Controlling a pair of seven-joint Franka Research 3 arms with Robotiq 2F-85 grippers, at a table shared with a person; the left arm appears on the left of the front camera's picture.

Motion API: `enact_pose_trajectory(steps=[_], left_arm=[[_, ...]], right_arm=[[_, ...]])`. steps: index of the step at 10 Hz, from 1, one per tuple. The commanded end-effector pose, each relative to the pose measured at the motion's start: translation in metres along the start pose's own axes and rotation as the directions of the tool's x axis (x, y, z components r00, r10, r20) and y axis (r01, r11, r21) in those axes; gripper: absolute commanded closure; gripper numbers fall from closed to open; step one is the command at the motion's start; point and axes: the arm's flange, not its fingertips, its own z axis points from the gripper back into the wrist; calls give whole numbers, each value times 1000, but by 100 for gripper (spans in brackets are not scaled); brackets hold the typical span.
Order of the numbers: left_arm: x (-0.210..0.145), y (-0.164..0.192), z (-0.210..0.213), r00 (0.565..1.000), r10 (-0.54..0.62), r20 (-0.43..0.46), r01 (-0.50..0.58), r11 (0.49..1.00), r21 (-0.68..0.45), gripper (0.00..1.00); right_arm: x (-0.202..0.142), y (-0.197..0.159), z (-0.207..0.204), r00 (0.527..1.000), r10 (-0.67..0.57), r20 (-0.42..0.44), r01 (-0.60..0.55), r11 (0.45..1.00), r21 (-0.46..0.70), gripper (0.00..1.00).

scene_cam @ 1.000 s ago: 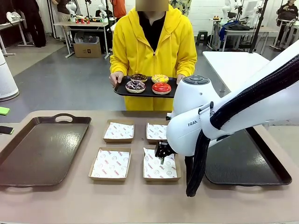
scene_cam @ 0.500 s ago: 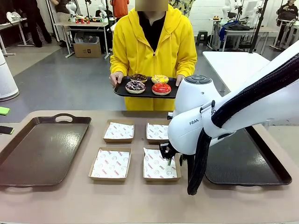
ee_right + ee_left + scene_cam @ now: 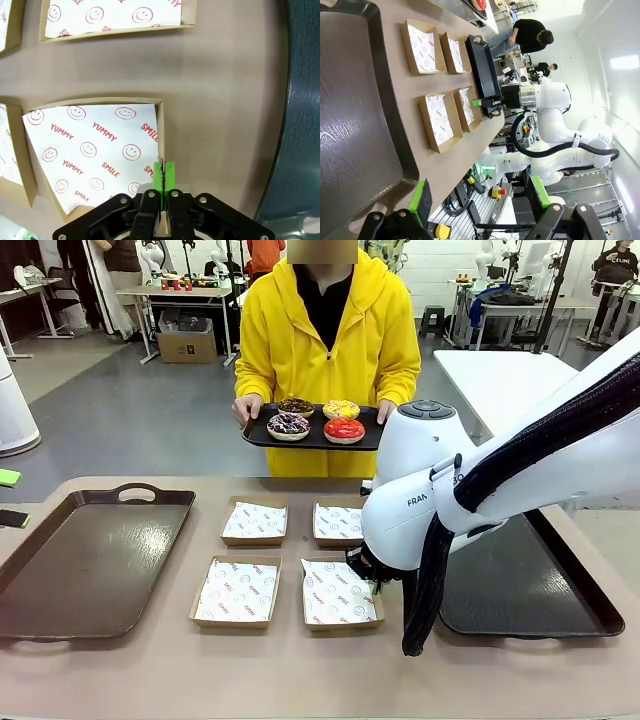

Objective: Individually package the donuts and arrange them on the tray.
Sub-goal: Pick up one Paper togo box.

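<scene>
Now that my right fingers (image 3: 163,172) have just clenched on the right-hand wall of the box (image 3: 340,605) at lower centre, with my left fingers (image 3: 420,200) released, a box is in hand but the donuts (image 3: 315,418) wait unpacked on the person's tray (image 3: 262,437) at upper centre.

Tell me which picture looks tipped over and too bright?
Left wrist view: it is rolled sideways, so the table runs up the picture, and the far wall is washed out white. Right wrist view: close and sharp, the red print on the paper in the box reads clearly. Front view: level and evenly lit.
</scene>
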Motion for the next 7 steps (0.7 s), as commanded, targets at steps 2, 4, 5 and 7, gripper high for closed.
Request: enact_pose_trajectory(steps=[2, 4, 5, 7], left_arm=[[-1, -1, 2, 1000, -9, 7, 9, 1000, -17, 0], [-1, -1, 2, 1000, -9, 7, 9, 1000, -17, 0], [-1, -1, 2, 1000, -9, 7, 9, 1000, -17, 0], [-1, -1, 2, 1000, -9, 7, 9, 1000, -17, 0]], right_arm=[[-3, 4, 6, 999, -33, 6, 33, 999, -7, 100], [-13, 18, 63, 999, 40, 5, -40, 999, 30, 100], [-13, 23, 104, 998, 59, 32, -60, 998, 31, 100], [1, 36, 188, 995, 70, 65, -72, 997, 21, 100]])
